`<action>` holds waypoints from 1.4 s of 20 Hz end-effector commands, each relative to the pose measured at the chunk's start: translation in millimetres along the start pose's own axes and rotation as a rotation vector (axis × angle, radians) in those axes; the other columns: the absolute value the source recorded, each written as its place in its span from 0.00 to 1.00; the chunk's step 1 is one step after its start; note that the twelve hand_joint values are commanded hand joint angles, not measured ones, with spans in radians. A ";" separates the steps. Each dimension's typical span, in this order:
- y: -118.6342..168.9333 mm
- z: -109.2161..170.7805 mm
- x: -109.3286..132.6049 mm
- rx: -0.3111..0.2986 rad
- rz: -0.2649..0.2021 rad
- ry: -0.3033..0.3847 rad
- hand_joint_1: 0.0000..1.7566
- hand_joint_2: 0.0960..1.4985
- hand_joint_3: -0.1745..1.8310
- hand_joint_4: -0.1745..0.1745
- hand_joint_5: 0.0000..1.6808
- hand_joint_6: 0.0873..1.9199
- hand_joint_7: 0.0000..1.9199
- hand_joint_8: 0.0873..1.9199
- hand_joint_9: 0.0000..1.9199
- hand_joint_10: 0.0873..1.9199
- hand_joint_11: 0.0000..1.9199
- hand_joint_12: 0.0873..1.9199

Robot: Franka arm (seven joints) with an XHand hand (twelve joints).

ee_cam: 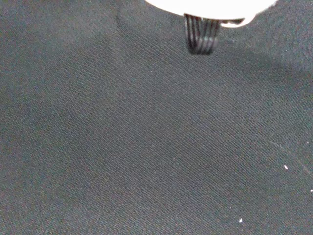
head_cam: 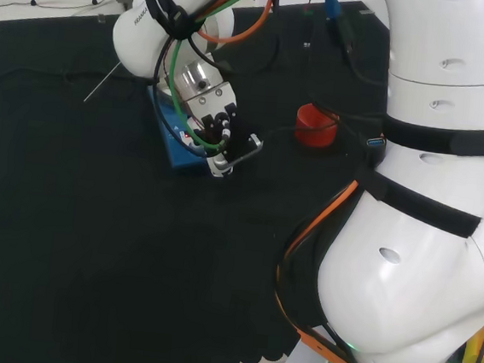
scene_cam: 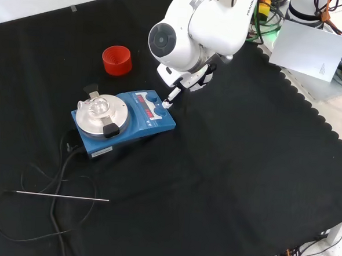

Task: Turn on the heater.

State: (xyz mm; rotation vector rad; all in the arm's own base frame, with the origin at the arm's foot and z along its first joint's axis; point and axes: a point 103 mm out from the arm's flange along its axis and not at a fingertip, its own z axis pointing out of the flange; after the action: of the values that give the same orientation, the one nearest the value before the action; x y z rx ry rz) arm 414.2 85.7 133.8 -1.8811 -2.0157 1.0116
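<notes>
Heater (scene_cam: 125,117) just below hand (scene_cam: 188,80).

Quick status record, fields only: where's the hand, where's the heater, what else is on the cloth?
heater: blue heater with a round metal top plate, control panel facing the arm
hand: hand over the heater's panel end, a fingertip at the panel corner; contact unclear
hand state: mostly closed
on the plate: small clear piece, contents unclear
red cup: behind the heater in the front view, apart from it
thin rod: lying flat on the cloth, near the heater's cable
</notes>
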 end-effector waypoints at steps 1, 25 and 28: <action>1.4 0.0 -0.6 -0.001 0.005 0.001 0.84 0.40 0.62 0.34 0.19 0.00 0.98 0.78 1.00 0.80 0.99 0.76; 9.2 2.8 -0.7 0.001 0.017 -0.005 0.84 0.40 0.63 0.34 0.19 0.00 0.98 0.78 1.00 0.80 0.99 0.76; 9.3 3.0 -0.7 0.006 0.016 -0.004 0.84 0.40 0.63 0.34 0.19 0.00 0.98 0.78 1.00 0.80 0.99 0.76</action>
State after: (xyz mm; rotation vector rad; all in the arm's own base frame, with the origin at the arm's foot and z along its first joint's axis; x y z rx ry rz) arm 425.0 82.4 127.2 -1.8956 -2.0041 1.0142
